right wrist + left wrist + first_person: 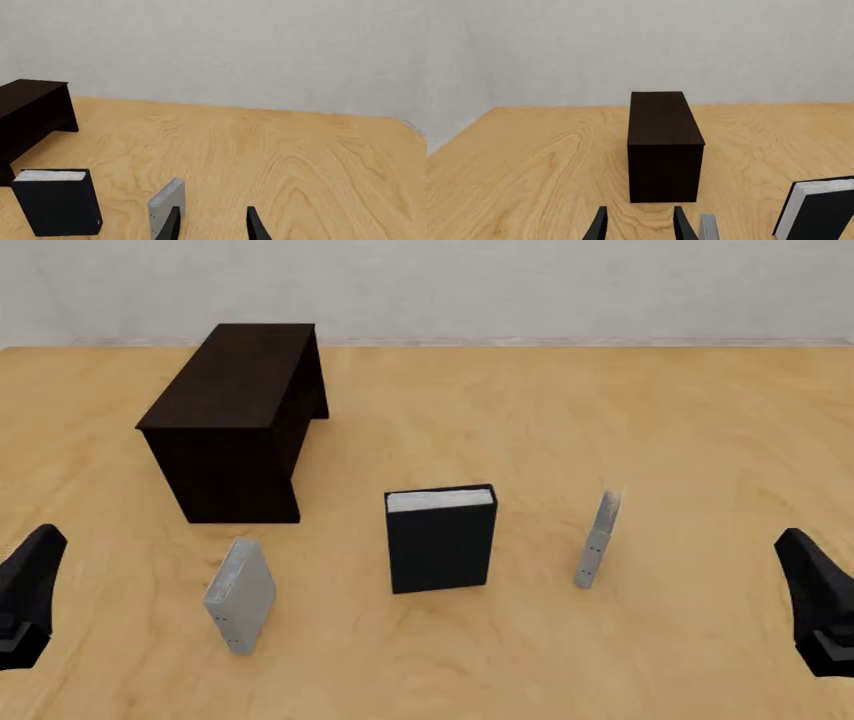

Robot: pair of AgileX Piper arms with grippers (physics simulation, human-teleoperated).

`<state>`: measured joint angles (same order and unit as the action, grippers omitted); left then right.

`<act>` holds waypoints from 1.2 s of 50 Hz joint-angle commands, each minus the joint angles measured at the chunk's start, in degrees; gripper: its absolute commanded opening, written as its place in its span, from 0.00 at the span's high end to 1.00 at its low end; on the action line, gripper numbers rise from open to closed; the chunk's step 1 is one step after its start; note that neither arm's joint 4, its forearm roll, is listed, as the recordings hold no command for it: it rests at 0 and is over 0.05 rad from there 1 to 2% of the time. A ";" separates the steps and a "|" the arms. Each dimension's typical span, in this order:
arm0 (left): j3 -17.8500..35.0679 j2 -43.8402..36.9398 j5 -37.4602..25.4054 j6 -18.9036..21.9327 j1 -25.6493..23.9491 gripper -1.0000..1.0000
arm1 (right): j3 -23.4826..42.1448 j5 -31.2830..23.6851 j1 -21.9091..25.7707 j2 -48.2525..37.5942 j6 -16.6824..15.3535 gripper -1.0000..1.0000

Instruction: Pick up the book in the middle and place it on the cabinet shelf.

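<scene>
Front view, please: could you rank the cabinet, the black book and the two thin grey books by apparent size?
1. cabinet
2. black book
3. left grey book and right grey book: turned differently, so unranked.

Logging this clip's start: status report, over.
Left tool and right tool open, empty, at table edges. Black book upright mid-table, untouched. Cabinet top bare; thin grey books flank the black book.

front view looks down and forward over the cabinet shelf (238, 425) from behind; both low wrist views face it, sharing the book (817, 207) beside it.
</scene>
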<state>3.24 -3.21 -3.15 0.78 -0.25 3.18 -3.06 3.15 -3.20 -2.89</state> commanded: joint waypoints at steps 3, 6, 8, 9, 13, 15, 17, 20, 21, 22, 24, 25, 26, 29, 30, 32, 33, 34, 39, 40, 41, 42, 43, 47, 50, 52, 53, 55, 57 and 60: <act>-1.57 1.10 2.53 -5.00 -0.57 0.00 | -3.04 3.15 -3.10 2.52 4.55 0.00; -0.89 0.75 1.54 -4.40 -1.83 0.00 | -3.10 3.16 -3.14 2.47 4.11 0.00; 0.06 1.70 -0.20 -4.09 -2.70 0.00 | -3.12 3.53 -3.94 2.06 4.04 0.00; 1.43 2.20 -1.99 -4.20 -2.89 0.00 | -3.13 3.88 -4.55 1.58 3.78 0.00; 4.64 2.82 -4.60 -3.63 -4.43 0.00 | -3.15 4.16 -5.21 1.28 3.98 0.00; 6.46 2.44 -6.15 -3.62 -4.58 0.00 | -3.15 4.23 -5.23 1.12 4.02 0.00; 9.12 2.97 -8.40 -3.99 -5.18 0.00 | -3.15 4.26 -5.26 1.07 4.03 0.00; 13.09 2.60 -10.77 -3.53 -7.00 0.00 | -3.15 4.31 -5.34 0.96 4.16 0.00; 14.03 2.19 -11.19 -3.45 -7.66 0.00 | -3.15 4.32 -5.35 0.94 4.16 0.00; 14.82 2.12 -11.48 -2.73 -8.28 0.00 | -3.15 4.33 -5.37 0.92 4.12 0.00; 16.55 0.37 -11.83 -2.25 -9.75 0.00 | -3.15 4.34 -5.38 0.90 4.02 0.00; 16.89 0.03 -11.83 -1.97 -10.41 0.00 | -3.15 4.32 -5.38 0.94 3.99 0.00; 17.40 -0.40 -12.01 -1.46 -10.91 0.00 | -3.15 4.31 -5.39 0.95 3.95 0.00; 18.56 -1.58 -12.25 -1.23 -11.83 0.00 | -3.15 4.29 -5.46 0.98 3.95 0.00; 18.57 -1.59 -12.24 -1.23 -11.83 0.00 | -3.15 4.29 -5.46 0.98 3.95 0.00; 19.10 -2.93 -12.13 -0.34 -13.38 0.00 | -3.15 4.29 -5.50 0.99 3.86 0.00; 18.99 -3.66 -11.74 -0.10 -13.94 0.00 | -3.15 4.29 -5.50 0.99 3.77 0.00; 19.06 -4.24 -11.44 0.17 -14.22 0.00 | -3.15 4.28 -5.50 1.00 3.75 0.00; 20.21 -10.03 -9.99 0.98 -19.07 0.00 | -3.15 4.25 -5.63 1.02 3.84 0.00; 20.21 -10.05 -9.98 0.98 -19.07 0.00 | -3.15 4.25 -5.63 1.02 3.84 0.00; 20.33 -11.27 -9.22 1.86 -20.38 0.00 | -3.15 4.46 -5.62 0.65 3.61 0.00; 20.51 -12.09 -8.89 1.87 -20.97 0.00 | -3.15 4.49 -5.62 0.62 3.61 0.00; 20.65 -15.04 -7.71 2.76 -23.32 0.00 | -3.15 4.68 -5.58 0.28 3.34 0.00; 21.85 -18.26 -6.27 3.44 -24.57 0.00 | -3.15 4.57 -5.60 0.50 3.42 0.00; 24.05 -21.03 -4.87 8.69 -26.41 0.00 | -3.15 4.57 -5.63 0.49 3.55 0.00; 26.22 -22.19 -5.05 6.68 -27.59 0.00 | -3.15 4.78 -5.56 0.13 3.29 0.00; 27.07 -22.74 -5.21 7.05 -27.27 0.00 | -3.15 4.90 -5.55 -0.06 3.22 0.00; 27.65 -26.32 -3.12 11.47 -28.35 0.00 | -3.15 5.02 -5.57 -0.26 3.13 0.00; 28.46 -27.38 -3.12 10.42 -28.94 0.00 | -3.15 5.00 -5.57 -0.22 3.10 0.00; 29.88 -30.53 -2.20 9.93 -30.73 0.00 | -3.15 4.91 -5.58 -0.07 3.15 0.00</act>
<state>28.57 -24.80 -8.16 7.77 -26.05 0.04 1.68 -2.40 -3.01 0.44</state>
